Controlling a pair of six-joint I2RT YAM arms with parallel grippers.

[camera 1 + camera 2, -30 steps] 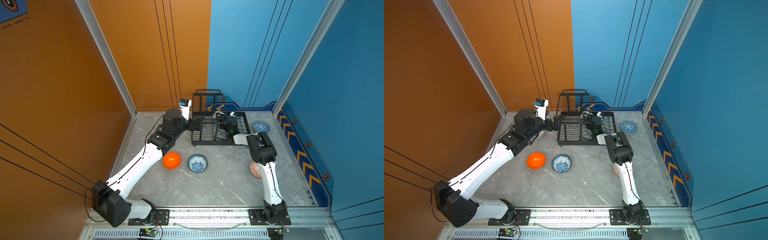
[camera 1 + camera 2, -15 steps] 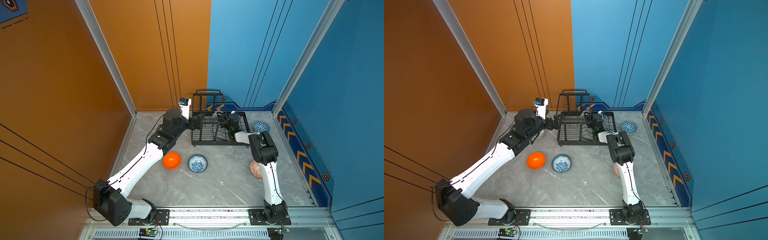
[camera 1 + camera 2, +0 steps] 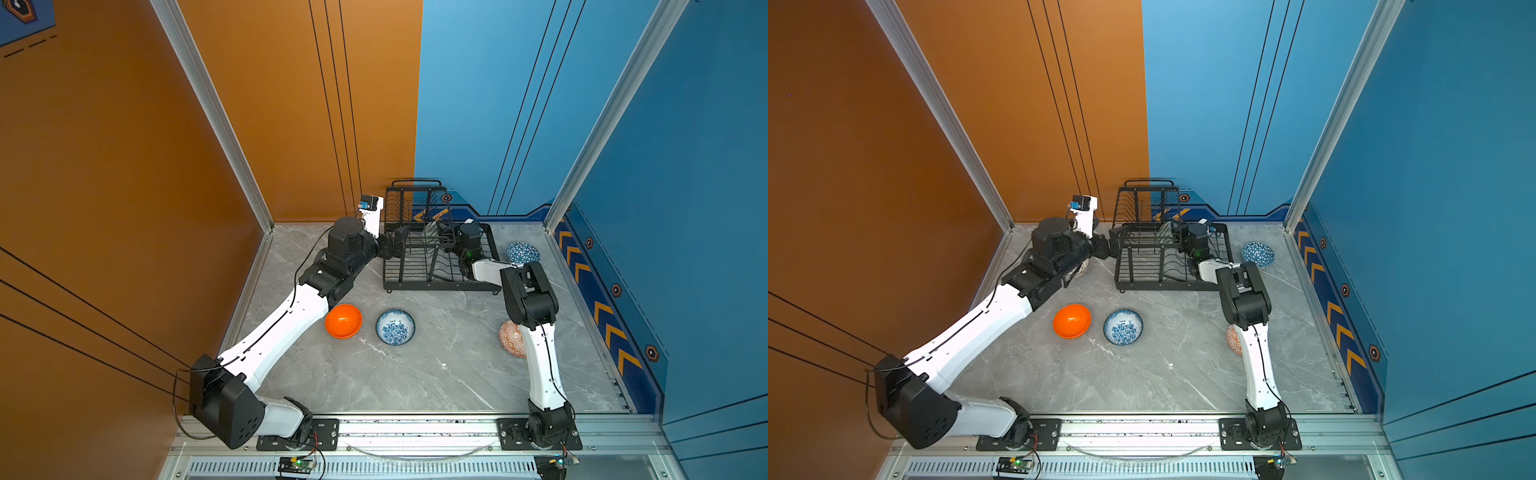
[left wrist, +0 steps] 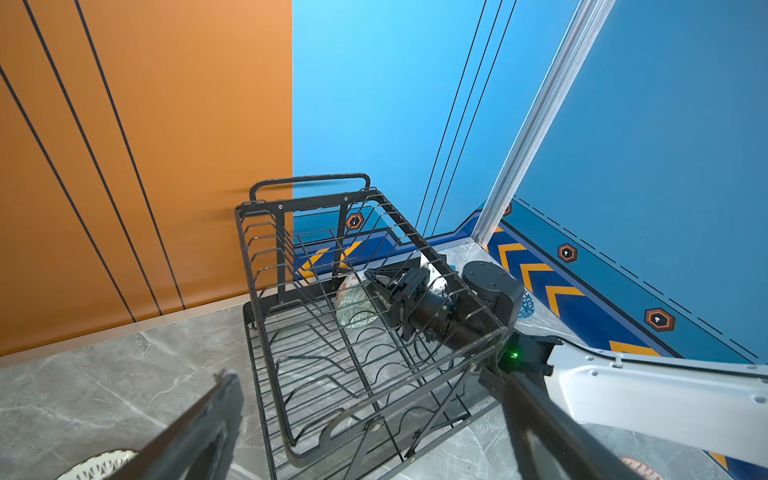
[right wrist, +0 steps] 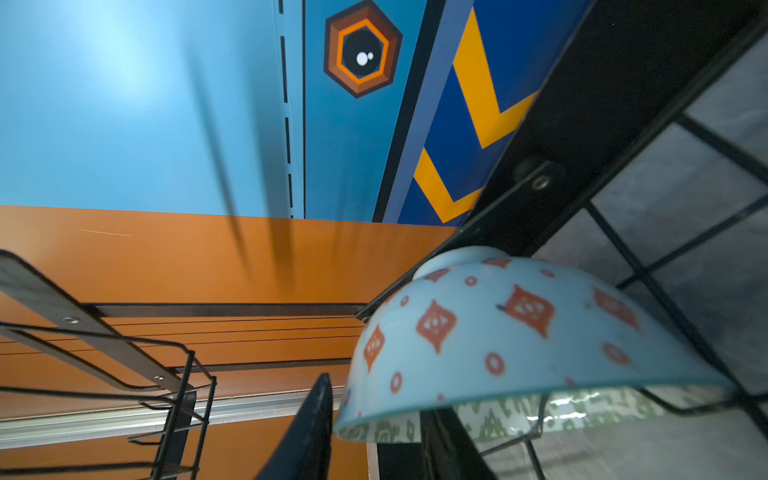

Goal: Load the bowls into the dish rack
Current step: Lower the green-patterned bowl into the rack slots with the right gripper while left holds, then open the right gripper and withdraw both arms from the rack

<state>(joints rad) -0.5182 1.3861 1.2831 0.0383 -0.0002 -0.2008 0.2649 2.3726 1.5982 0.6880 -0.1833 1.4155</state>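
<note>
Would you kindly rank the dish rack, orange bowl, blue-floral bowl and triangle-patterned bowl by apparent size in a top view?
1. dish rack.
2. blue-floral bowl and orange bowl, too alike to rank.
3. triangle-patterned bowl, though farther away.

Bare table (image 3: 449, 374) open in front of the dish rack (image 3: 415, 284), orange bowl (image 3: 343, 321) and blue-floral bowl (image 3: 395, 327) side by side nearer the left arm (image 3: 291, 322), right arm (image 3: 484, 267) and pale-green bowl (image 4: 353, 305) crowding the rack's inside.

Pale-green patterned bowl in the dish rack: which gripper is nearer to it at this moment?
Right. The right gripper reaches into the dish rack, right at the pale-green patterned bowl. The left gripper hangs open outside the rack's end, apart from the bowl.
</note>
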